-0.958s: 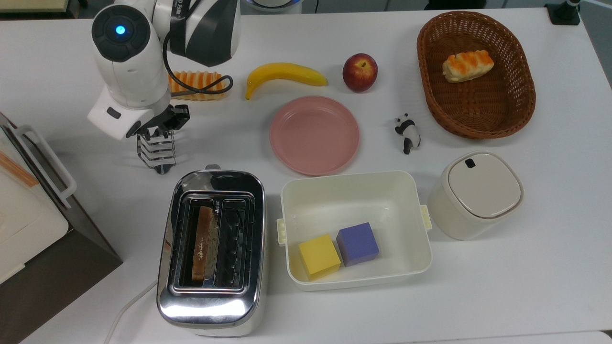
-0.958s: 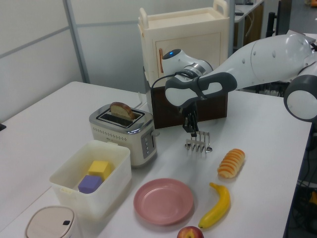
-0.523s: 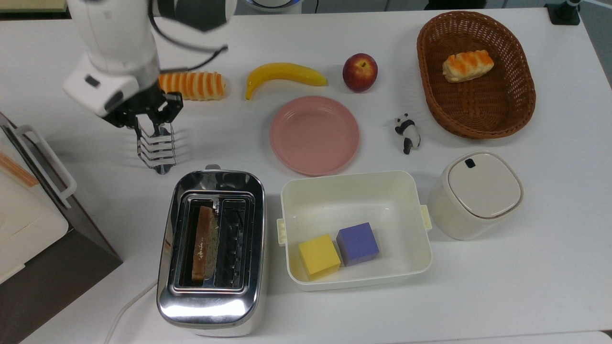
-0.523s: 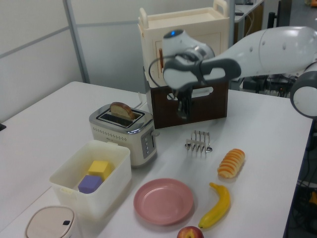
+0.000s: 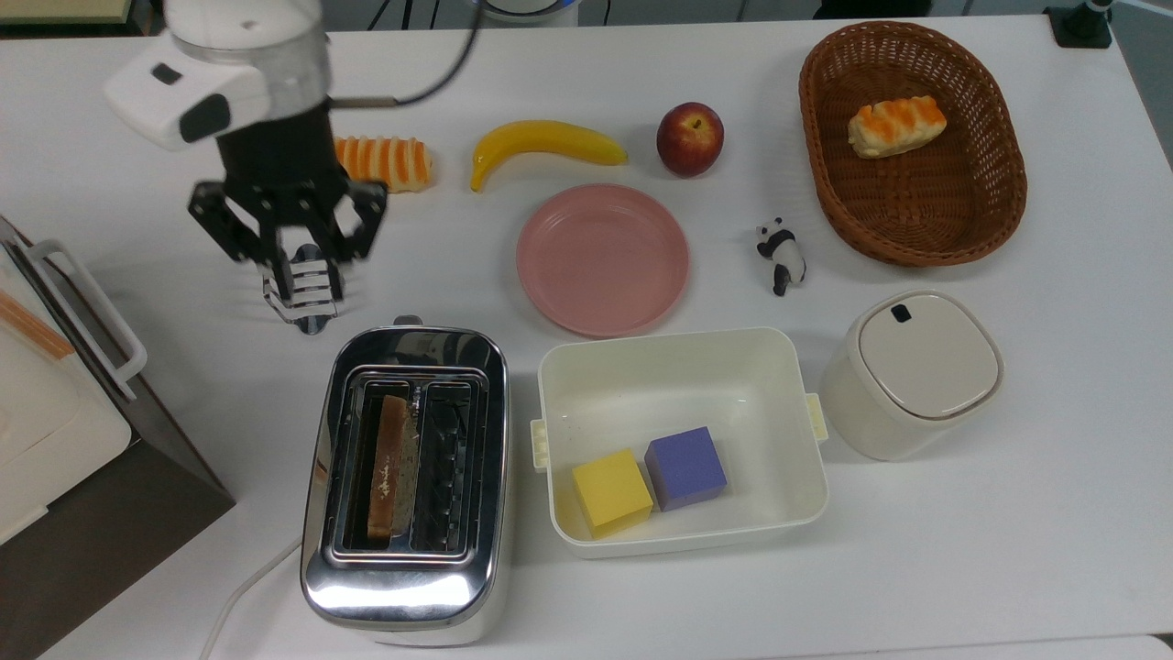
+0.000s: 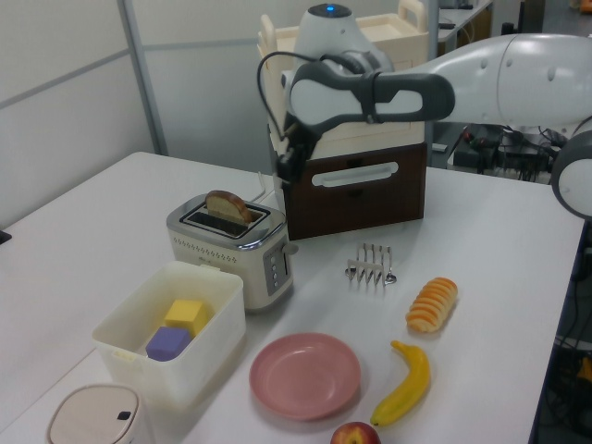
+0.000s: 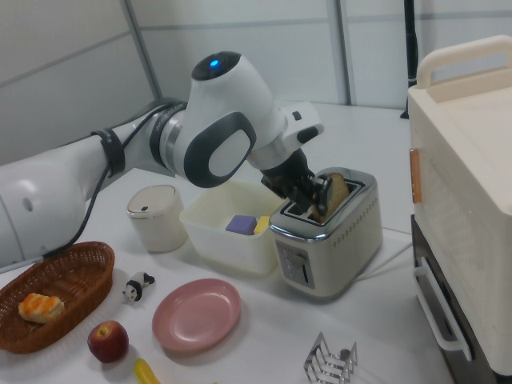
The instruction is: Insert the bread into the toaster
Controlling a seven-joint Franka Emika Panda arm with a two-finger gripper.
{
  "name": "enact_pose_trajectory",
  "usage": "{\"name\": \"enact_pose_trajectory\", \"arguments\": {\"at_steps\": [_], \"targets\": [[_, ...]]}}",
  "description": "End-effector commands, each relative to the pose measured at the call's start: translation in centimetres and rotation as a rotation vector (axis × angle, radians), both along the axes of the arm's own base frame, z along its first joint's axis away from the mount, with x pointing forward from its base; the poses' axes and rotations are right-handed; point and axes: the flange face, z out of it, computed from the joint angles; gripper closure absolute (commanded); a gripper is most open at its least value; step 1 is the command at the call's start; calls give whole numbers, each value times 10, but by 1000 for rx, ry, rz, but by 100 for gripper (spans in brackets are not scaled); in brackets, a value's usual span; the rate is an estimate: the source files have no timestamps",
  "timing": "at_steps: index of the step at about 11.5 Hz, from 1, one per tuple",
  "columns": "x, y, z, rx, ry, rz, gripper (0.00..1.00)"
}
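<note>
Bread (image 5: pixel 389 466) stands upright in the toaster (image 5: pixel 404 486), in the top view's left slot, near the tabletop's (image 5: pixel 962 550) front edge, poking above the rim. Task looks all but done! Beyond it sits the bare wire toast rack (image 5: pixel 301 291), and above that hangs the pincer (image 5: pixel 286 240), spread wide and carrying nothing. Best play now, I'd judge: stay high, clear of the rack's wires, and go over to the slice in the toaster.

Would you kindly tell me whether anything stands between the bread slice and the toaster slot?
Nothing visible does: the bread slice already stands in the toaster's slot on the top view's left, its top sticking out. The open gripper holds nothing.
</note>
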Motion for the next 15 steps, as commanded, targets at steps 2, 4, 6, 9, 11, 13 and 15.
{"name": "enact_pose_trajectory", "arguments": {"at_steps": [2,4,6,9,11,13,15], "targets": [[40,53,-34,14,-180,-42,58],[51,62,-60,5,-187,-44,55],[55,74,-73,-1,-185,-53,44],[53,71,-66,-1,-190,-63,0],[34,68,-22,-3,-161,-69,0],[5,67,12,22,-36,-81,0],[-40,66,42,45,143,-92,0]]}}
